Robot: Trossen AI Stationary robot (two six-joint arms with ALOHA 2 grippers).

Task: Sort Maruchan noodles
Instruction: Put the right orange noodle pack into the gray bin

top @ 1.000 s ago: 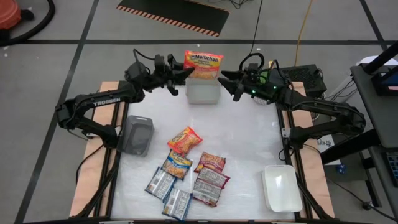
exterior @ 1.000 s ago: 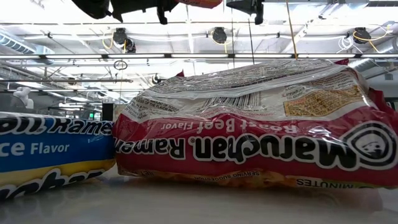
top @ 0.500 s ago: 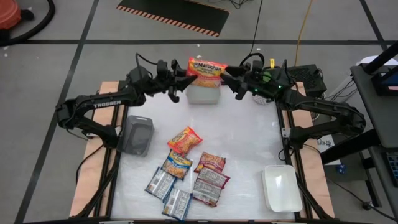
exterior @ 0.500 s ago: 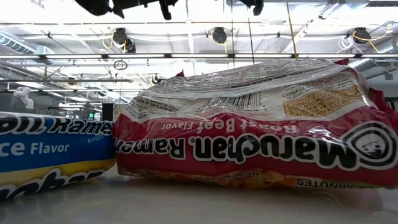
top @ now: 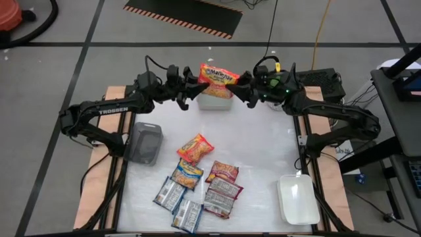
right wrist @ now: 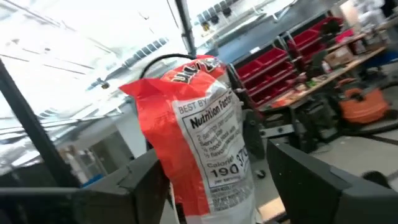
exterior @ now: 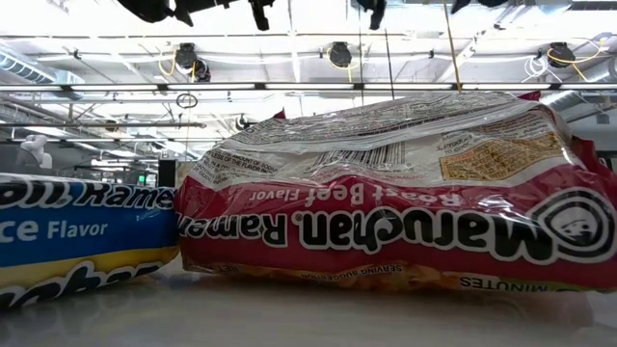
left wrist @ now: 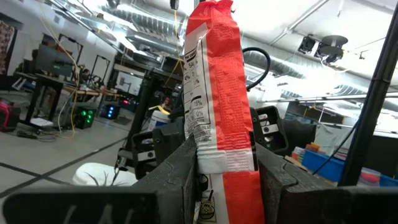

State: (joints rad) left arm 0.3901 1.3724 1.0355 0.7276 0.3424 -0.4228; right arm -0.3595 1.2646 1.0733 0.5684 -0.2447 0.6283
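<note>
White-topped bench [top: 263, 151] filling mid-frame, wooden edges showing at left and right. Grey tray [top: 145, 143] at left, white tray [top: 298, 199] at lower right, pale tray [top: 215, 100] at top centre. Orange-red packet [top: 195, 148] lying alone at centre; cluster of blue-silver and maroon packets [top: 200, 191] just below it, touching and overlapping, near the bottom edge.
</note>
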